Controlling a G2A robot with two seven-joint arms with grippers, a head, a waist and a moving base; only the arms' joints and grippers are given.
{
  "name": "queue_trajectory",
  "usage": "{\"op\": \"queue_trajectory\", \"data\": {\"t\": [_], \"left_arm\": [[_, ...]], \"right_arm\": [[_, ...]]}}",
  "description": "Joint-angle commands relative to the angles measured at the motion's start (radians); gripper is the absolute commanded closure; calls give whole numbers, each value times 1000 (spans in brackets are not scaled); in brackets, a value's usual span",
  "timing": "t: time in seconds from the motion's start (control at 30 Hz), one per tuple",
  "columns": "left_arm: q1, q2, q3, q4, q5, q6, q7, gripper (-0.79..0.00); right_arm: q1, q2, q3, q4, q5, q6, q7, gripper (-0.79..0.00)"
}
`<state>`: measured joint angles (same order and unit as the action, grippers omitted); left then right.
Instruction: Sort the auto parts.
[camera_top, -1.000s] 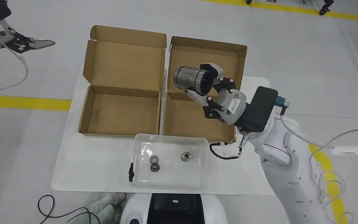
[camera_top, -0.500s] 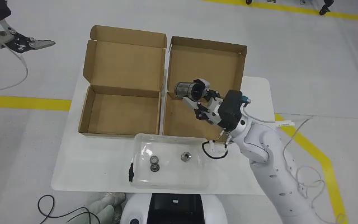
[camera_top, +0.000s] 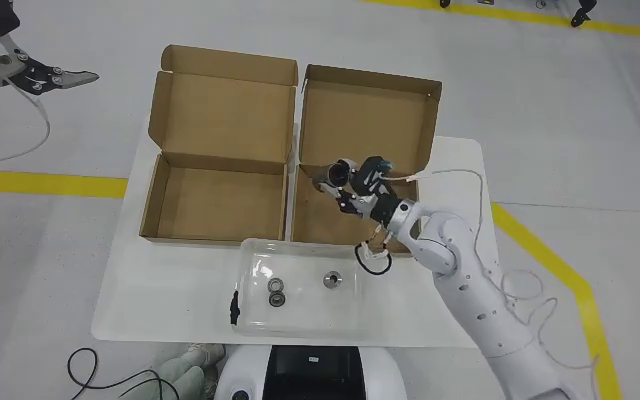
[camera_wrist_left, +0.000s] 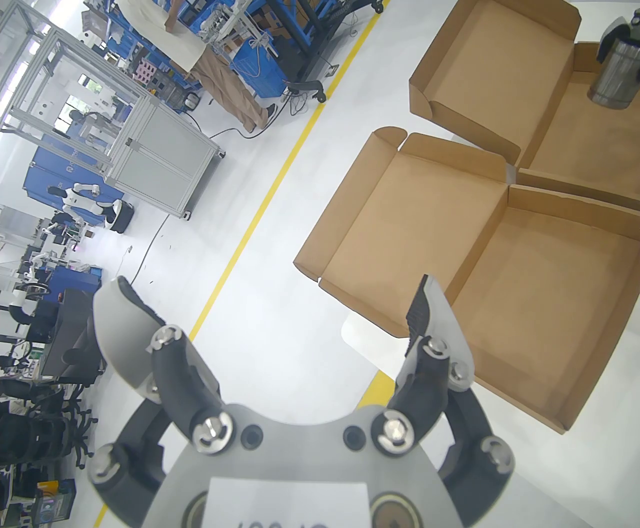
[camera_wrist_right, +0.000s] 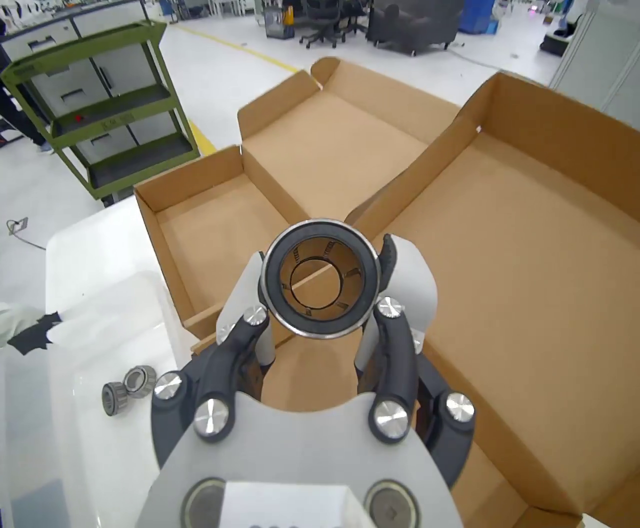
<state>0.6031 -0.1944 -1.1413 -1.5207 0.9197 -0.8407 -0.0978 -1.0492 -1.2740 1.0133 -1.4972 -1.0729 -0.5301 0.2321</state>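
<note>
My right gripper (camera_top: 345, 185) (camera_wrist_right: 322, 260) is shut on a ribbed metal cylinder sleeve (camera_top: 329, 178) (camera_wrist_right: 272, 272) (camera_wrist_left: 612, 75), gripped across its sides. It hangs low over the right cardboard box (camera_top: 320, 218) (camera_wrist_right: 500, 280), near that box's left wall. The left cardboard box (camera_top: 215, 200) (camera_wrist_left: 540, 310) holds nothing. In the clear plastic tray (camera_top: 255, 300) (camera_wrist_right: 100, 300) at the table's front lie two small bearings (camera_top: 277, 291) (camera_wrist_right: 125, 387) and one more round part (camera_top: 332, 280). My left gripper (camera_top: 50, 77) (camera_wrist_left: 272, 295) stands open, off the table's far left over the floor.
Both boxes have their lids (camera_top: 225, 105) folded back and lying open behind them. The white table (camera_top: 160, 290) has bare room left of the tray. A green cart (camera_wrist_right: 100, 100) stands on the floor beyond the table.
The right arm has carried the cylinder down and slightly left, from high near the camera to low over the right box. The left gripper has not moved.
</note>
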Motion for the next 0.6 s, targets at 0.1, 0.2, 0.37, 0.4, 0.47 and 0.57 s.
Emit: {"op": "queue_trajectory", "data": {"t": [0.1,0.2,0.37,0.4,0.47,0.57], "left_arm": [[0,0,0,0,0,0,0,-785],[0,0,0,0,0,0,0,-785],[0,0,0,0,0,0,0,-785],[0,0,0,0,0,0,0,-785],[0,0,0,0,0,0,0,-785],[0,0,0,0,0,0,0,-785]], "right_arm": [[61,-15,-49,90,7,36,82,0],[89,-25,-78,131,3,58,130,0],[123,-41,-131,166,-6,82,207,0],[129,-43,-139,175,-12,86,224,0],[140,-48,-156,182,-20,96,253,0],[153,-55,-178,199,-28,102,281,0]]}}
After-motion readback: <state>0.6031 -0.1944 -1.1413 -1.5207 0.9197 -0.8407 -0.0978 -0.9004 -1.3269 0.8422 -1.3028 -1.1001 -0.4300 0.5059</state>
